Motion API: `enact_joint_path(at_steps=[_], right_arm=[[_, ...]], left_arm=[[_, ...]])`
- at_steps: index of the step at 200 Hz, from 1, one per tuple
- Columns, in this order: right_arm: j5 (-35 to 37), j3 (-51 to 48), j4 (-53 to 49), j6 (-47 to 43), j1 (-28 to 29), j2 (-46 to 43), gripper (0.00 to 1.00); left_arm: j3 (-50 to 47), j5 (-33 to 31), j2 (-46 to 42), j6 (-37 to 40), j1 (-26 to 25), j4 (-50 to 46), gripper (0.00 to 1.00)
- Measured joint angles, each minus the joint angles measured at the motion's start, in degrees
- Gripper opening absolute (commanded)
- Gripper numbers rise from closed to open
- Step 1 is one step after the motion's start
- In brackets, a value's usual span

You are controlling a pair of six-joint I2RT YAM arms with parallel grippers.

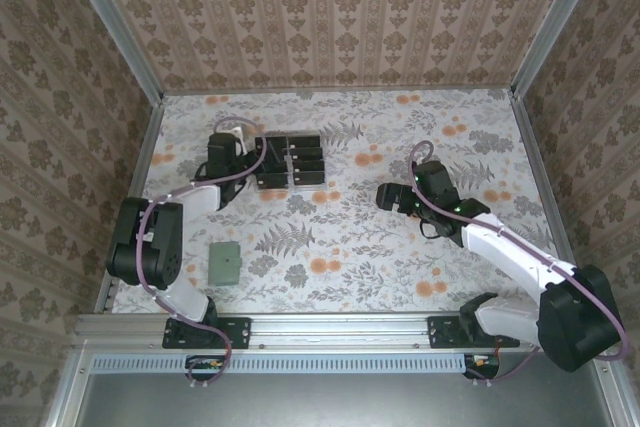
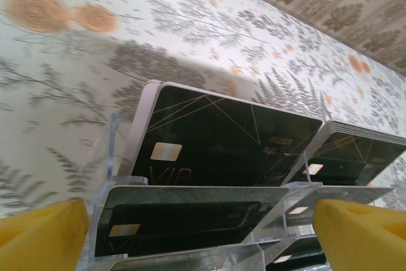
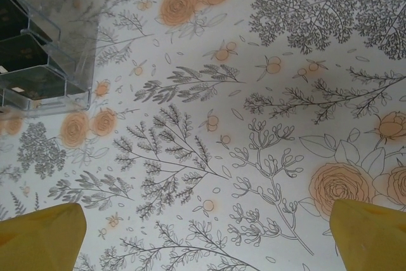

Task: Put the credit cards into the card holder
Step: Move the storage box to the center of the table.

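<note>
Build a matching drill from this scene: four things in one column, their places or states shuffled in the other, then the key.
Things
1. card holder
2. credit cards
3. left pincer
4. right pincer

Places or states
A. open, over a bare stretch of the floral table
B. slotted in the clear tray
C. lying flat on the table, left side, toward the near edge
D. open, facing the cards in the tray

Pairs: 1-C, 2-B, 3-D, 4-A
</note>
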Motion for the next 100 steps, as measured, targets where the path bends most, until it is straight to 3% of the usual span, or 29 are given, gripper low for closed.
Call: enact_joint_path(at_steps=[100], right_arm=[[0.7,7.1,0.1,0.2,-1.5,9.9,1.00]], left_arm=[[7.2,-3.3,10.0,-3.7,-11.4,4.8,1.00]])
